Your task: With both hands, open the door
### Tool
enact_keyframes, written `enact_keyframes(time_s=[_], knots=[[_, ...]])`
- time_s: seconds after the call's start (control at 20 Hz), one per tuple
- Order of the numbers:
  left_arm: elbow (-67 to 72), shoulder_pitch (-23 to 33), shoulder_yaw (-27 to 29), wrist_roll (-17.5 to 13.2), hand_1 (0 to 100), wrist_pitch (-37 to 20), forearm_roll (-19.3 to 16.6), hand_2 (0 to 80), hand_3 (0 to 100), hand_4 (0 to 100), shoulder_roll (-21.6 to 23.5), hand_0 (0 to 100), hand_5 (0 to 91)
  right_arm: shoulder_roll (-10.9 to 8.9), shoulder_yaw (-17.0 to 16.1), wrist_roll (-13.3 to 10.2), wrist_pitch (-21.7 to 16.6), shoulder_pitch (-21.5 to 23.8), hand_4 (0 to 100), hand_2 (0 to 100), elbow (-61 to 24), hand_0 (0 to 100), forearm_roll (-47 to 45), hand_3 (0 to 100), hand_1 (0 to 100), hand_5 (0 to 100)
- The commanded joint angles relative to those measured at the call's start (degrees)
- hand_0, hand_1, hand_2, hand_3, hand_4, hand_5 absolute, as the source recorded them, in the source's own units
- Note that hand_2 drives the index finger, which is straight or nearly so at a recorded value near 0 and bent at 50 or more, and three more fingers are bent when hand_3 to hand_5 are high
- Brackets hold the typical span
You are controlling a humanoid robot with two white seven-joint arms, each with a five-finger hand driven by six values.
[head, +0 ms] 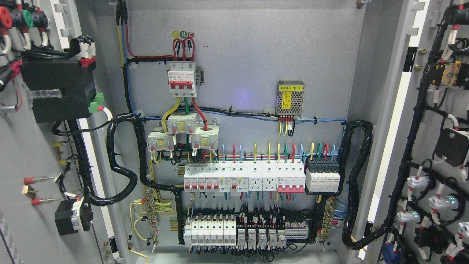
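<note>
Neither robot hand shows in the head view, so the state of the fingers cannot be told: no arm enters from the lower left or the lower right.

Both doors of the electrical cabinet stand swung wide. The left door [22, 176] fills the picture's left edge, its inner face carrying a black module [58, 90] with a green connector beside it, and black corrugated conduit [121, 157] looping from it into the cabinet. The right door [432, 146] fills the right edge, its inner face strung with black wiring and white-backed indicator fittings [417, 182].

Between the doors the grey back panel [256, 47] lies fully exposed. Near its upper middle sits a white three-pole breaker with red toggles [182, 82], fed by red, yellow and green wires. Below it are three white current transformer blocks [183, 134]. To the right hangs a small perforated metal power supply [290, 98] with a yellow label. Lower down runs a row of white breakers and sockets [249, 178], ending in black modules [322, 172] at its right. Beneath that lies a second row of white breakers and relays [234, 231]. Another black conduit [353, 176] curves down the panel's right side.
</note>
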Motion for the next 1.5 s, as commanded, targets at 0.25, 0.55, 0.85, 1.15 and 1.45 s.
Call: enact_keyframes(time_s=[0.25,0.55,0.85,1.15,1.45], knots=[[-16.38,-0.17,0.72,1.44,0,-9.89,0.01,0.0,0,0,0.06,0,0.0,0.49,-7.58,0.03,-0.05,2.89,0,0,-0.28,39,-1.94,0,0,0],[-19.64,-3.5,3.81,6.27,0,-16.2,0.09,0.0,0,0,-0.99,0,0.0,0.31,-9.69,0.03,0.04,4.38,0,0,0.34,39,-6.77,0,0,0],[-19.64,-8.07,3.98,7.24,0,-20.62,0.09,0.0,0,0,-2.93,0,0.0,0.4,-11.01,0.03,0.04,5.53,0,0,0.87,39,-6.95,0,0,0],[-19.64,-13.78,4.68,7.24,0,-22.37,0.09,0.0,0,0,-6.27,0,0.0,0.4,-12.15,0.03,0.12,5.71,0,0,1.65,39,-8.97,0,0,0],[-19.64,-18.09,5.56,8.64,0,-27.73,0.09,0.0,0,0,-8.2,0,0.0,0.4,-13.03,0.03,0.12,5.79,0,0,2.27,39,-8.97,0,0,0]])
